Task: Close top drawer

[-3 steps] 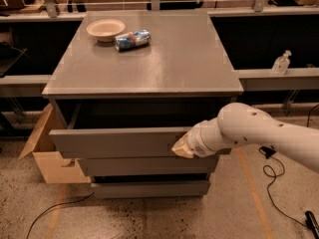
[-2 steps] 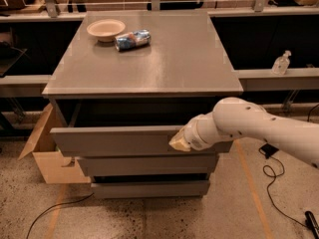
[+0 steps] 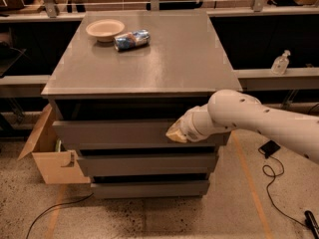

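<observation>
The end effector [image 3: 177, 132] sits against the top drawer [image 3: 114, 132] front, right of its middle. The drawer stands partly out, the cabinet straight beyond. The gripper is shut.

Bowl [image 3: 104, 30] just beside a can [image 3: 131, 40] on the cabinet top [image 3: 169, 59]; cardboard box [image 3: 50, 158] on floor

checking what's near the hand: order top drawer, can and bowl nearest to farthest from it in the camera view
1. top drawer: the hand is at its front, right of middle.
2. can: on the cabinet top, back left.
3. bowl: left of the can, farther back.
</observation>
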You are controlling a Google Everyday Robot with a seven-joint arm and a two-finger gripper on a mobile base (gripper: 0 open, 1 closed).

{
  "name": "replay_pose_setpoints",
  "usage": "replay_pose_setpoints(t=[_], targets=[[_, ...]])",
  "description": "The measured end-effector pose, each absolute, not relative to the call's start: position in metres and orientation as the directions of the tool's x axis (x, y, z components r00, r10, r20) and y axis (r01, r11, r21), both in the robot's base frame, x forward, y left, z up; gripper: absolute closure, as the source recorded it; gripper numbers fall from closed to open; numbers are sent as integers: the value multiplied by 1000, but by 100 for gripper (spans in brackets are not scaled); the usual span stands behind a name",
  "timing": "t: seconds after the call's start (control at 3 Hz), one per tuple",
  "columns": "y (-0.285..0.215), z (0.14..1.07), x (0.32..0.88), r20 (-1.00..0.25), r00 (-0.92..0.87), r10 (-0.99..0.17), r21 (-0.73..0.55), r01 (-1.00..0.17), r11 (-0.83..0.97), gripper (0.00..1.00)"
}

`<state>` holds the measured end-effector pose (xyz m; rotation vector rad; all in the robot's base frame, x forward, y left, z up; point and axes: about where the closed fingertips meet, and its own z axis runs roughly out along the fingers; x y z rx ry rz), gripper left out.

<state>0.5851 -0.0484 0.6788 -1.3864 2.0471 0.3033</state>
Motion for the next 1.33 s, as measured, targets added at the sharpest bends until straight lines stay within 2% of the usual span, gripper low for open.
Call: replay_pose_setpoints(t=[0.33,0.67,1.33], targets=[[-37,685,608,-634,-202,-747,-171,-905,390,100],[-38,683,608,-627,-207,-751,-162,-908,386,100],[-85,676,580,-542,-339,-769,-114,-877,467,100]])
